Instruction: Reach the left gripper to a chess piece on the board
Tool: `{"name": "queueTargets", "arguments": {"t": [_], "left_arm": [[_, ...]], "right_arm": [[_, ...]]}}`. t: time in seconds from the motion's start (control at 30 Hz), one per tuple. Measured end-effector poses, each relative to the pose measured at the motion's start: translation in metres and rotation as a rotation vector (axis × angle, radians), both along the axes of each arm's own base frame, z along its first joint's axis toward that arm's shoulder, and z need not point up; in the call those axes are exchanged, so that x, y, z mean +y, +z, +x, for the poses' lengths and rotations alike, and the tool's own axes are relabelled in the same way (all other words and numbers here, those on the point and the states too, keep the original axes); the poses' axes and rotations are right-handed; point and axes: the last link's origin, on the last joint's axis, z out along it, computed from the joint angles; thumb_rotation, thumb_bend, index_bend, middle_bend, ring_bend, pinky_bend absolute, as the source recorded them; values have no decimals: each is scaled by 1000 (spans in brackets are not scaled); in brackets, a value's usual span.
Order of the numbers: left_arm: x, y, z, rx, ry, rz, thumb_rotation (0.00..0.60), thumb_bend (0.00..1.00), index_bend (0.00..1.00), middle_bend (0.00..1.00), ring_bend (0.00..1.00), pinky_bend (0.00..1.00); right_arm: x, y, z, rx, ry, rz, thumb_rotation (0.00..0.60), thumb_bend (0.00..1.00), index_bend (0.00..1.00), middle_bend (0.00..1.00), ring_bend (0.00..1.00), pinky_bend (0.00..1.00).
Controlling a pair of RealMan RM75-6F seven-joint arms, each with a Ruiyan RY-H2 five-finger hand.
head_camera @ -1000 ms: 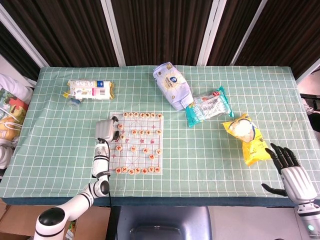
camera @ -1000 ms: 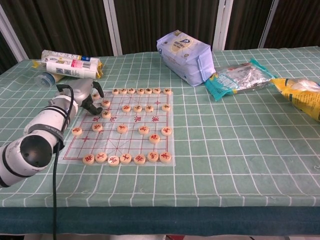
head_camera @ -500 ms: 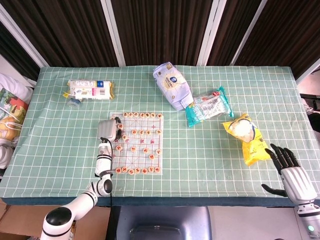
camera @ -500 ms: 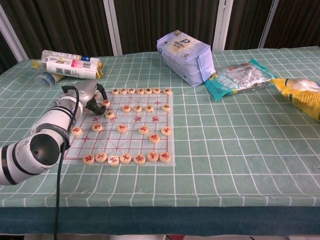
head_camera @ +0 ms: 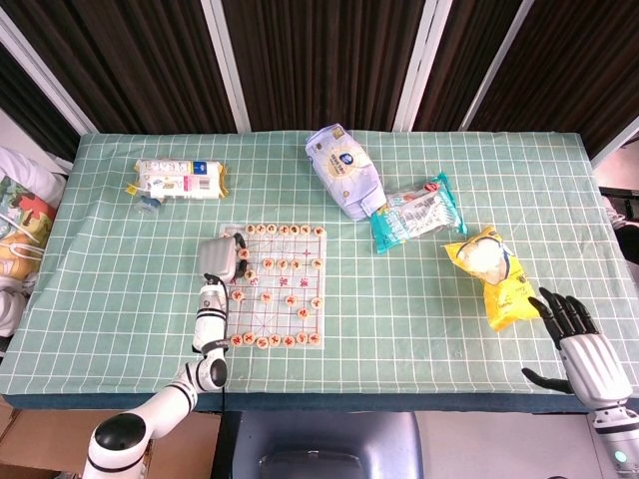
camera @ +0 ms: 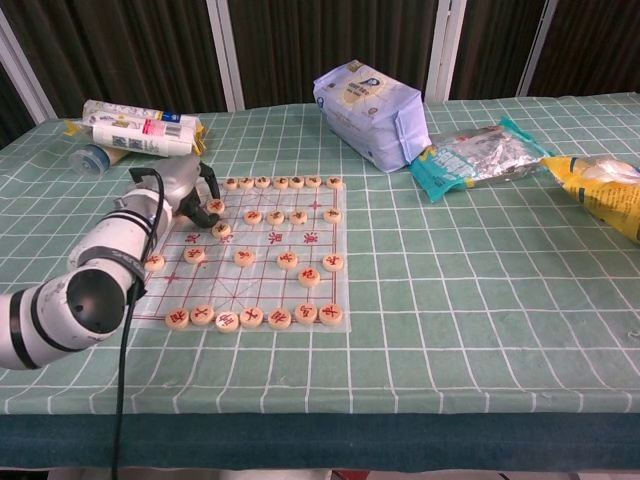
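A chess board [head_camera: 275, 286] [camera: 255, 262] with red lines lies on the green checked cloth, with round wooden pieces in rows. My left hand [head_camera: 222, 257] [camera: 187, 190] hangs over the board's far left corner, fingers curled down over the pieces [camera: 216, 207] there. Whether a fingertip touches a piece cannot be made out. My right hand [head_camera: 581, 339] is held above the table's near right edge with fingers spread, holding nothing; the chest view does not show it.
A white and blue bag [head_camera: 342, 170] [camera: 371, 111] lies behind the board. A teal packet [head_camera: 414, 212] [camera: 478, 155] and a yellow snack bag [head_camera: 494, 274] [camera: 602, 189] lie to the right. A wrapped pack [head_camera: 180, 180] [camera: 140, 128] sits at the far left.
My left hand has moved right, from beside the board's left edge to over its far left corner pieces. The right hand has stayed still.
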Motion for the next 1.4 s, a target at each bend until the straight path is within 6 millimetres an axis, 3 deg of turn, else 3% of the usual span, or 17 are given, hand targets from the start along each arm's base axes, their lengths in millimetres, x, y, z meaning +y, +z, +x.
{"name": "queueTargets", "arguments": {"t": [0.4,0.73,1.4], "left_arm": [[3,0,21,-19,-47,9,600,337,525,1000,1000,1000],[-3,-14,45,3,-76,-9,600,335,524,1000,1000,1000],[1,-20,50,16,-49,-17,600,343,499,1000,1000,1000]], "right_arm": [[1,0,2,-11,10,10,600,199,0,0,0,0],[3,3,2,-33,19,21,600,199,0,0,0,0],[3,4,1,-36,23,22,600,199,0,0,0,0]]}}
